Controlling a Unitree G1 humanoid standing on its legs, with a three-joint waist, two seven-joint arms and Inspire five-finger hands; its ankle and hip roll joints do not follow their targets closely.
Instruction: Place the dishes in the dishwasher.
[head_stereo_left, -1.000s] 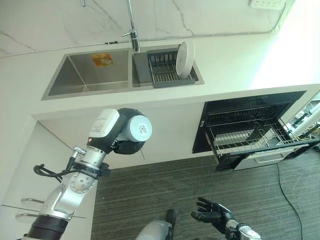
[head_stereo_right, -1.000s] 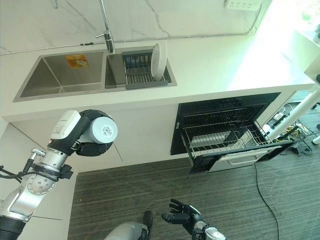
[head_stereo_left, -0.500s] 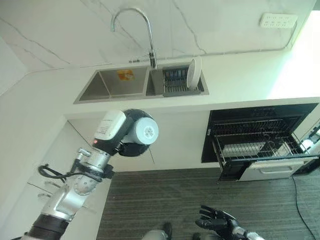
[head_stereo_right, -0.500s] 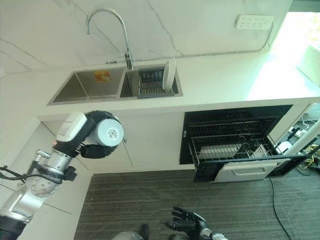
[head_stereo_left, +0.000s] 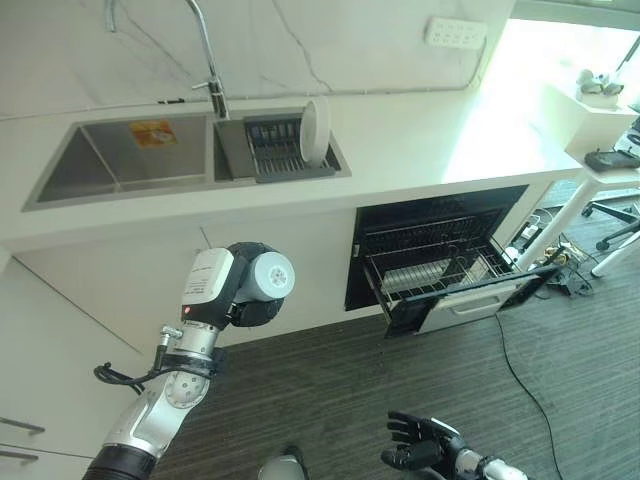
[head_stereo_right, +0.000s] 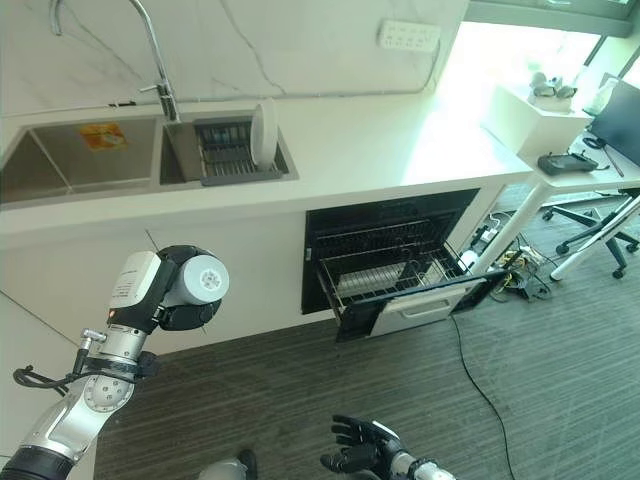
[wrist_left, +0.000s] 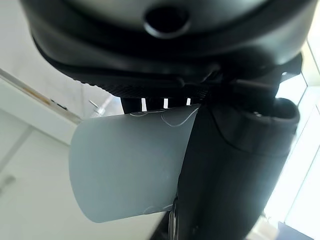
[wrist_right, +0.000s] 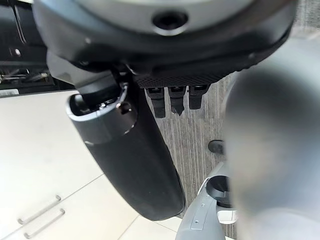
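White and upright, one plate (head_stereo_left: 315, 131) stands in the dark drying rack (head_stereo_left: 280, 148) set in the right basin of the steel double sink (head_stereo_left: 120, 160) on our bench (head_stereo_left: 420, 140). Our right hand (head_stereo_left: 420, 455) hangs low over the striped floor (head_stereo_left: 330, 390), fingers loosely spread and holding nothing, well apart from that plate. Our left hand (wrist_left: 235, 165) shows in its wrist view; its fingers are closed around a white cylinder. One dishwasher (head_stereo_left: 440, 260) sits open under the bench, its one wire rack (head_stereo_left: 440, 278) pulled out.
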